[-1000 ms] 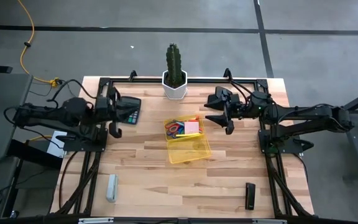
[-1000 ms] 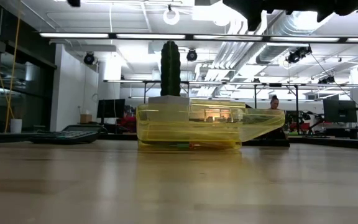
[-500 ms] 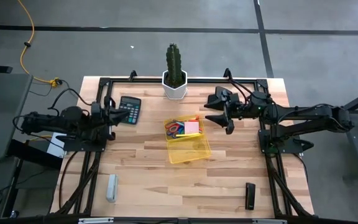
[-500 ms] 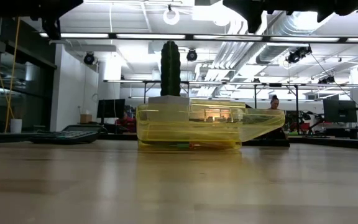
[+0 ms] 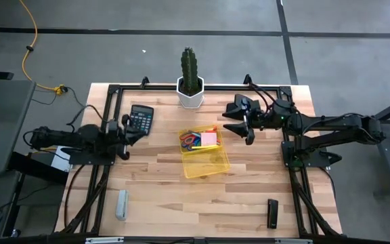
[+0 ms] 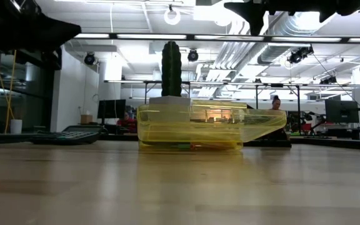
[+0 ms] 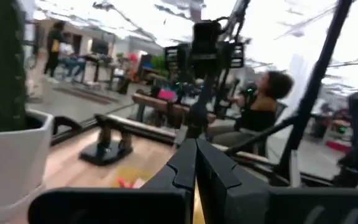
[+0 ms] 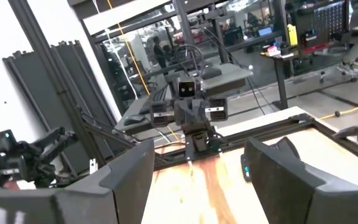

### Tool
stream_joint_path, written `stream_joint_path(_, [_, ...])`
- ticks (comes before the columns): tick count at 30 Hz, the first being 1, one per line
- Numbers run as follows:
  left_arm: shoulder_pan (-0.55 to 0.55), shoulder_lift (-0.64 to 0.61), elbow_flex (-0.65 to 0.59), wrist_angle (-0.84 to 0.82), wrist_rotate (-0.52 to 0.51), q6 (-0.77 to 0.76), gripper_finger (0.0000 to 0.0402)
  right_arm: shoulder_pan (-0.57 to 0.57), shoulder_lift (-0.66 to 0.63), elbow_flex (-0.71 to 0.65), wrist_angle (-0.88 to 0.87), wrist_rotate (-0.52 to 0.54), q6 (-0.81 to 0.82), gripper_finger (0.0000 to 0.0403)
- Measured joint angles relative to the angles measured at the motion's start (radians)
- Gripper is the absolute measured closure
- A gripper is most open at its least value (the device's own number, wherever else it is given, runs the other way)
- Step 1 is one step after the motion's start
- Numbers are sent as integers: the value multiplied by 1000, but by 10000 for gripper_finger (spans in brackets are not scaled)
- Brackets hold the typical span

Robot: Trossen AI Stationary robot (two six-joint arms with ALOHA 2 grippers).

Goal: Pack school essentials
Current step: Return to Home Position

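Observation:
The open yellow box (image 5: 207, 163) sits mid-table. Its far half holds the school essentials: blue- and red-handled scissors (image 5: 190, 140) and a pink sticky-note pad (image 5: 210, 138). The low view shows the box (image 6: 189, 133) side-on, resting on the wood. My left gripper (image 5: 131, 133) hangs well above the table's left side beside the calculator, shut and holding nothing; its fingers (image 7: 196, 168) meet in the left wrist view. My right gripper (image 5: 227, 123) hovers right of the box, open with nothing between its fingers (image 8: 135, 171).
A black calculator (image 5: 141, 119) lies at the far left. A potted cactus (image 5: 189, 78) stands at the far edge behind the box. A grey oblong block (image 5: 121, 205) lies near the front left and a black object (image 5: 272, 213) near the front right. A person (image 7: 260, 106) sits beyond the table.
My left arm has folded down and sunk toward the table at its left side. In the low view it has come into the picture's top left corner. The box and its contents have stayed where they were.

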Motion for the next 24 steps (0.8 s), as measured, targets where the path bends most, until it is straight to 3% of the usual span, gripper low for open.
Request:
stream_joint_path(6, [57,0,-9,-133,108,-58,401,0,0,0,-6,-1,46,160])
stream_joint_path(16, [125,-1,-9,-147,231,-54,401,0,0,0,-26,-3,44,160])
stream_joint_path(21, [130,15,-9,-150,206,-54,401,0,0,0,-42,13,45,160])
stream_joint_path(24, [130,15,-9,-146,194,-53,401,-8,-3,0,-66,26,149,171])
